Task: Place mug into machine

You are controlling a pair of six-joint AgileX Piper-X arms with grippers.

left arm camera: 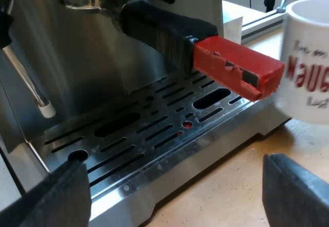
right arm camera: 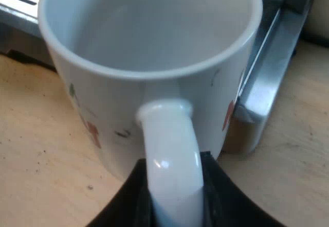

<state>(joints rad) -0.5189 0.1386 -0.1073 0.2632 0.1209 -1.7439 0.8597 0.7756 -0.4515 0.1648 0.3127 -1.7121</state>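
Observation:
A white mug (right arm camera: 149,57) with red lettering is upright and empty, close to the corner of the espresso machine's drip tray (right arm camera: 267,77). My right gripper (right arm camera: 175,196) is shut on the mug's handle (right arm camera: 172,155), one black finger on each side. In the left wrist view the mug (left arm camera: 308,62) sits beside the machine, past the red end (left arm camera: 239,67) of the metal holder's dark handle (left arm camera: 159,26), which is locked into the machine's front. My left gripper (left arm camera: 175,191) is open over the wooden table near the slotted drip tray (left arm camera: 154,129), holding nothing.
A steam wand (left arm camera: 31,88) with a white tip hangs over the drip tray. The wooden table (left arm camera: 231,186) runs along the machine's base. A metal rail (left arm camera: 262,23) lies beyond the mug.

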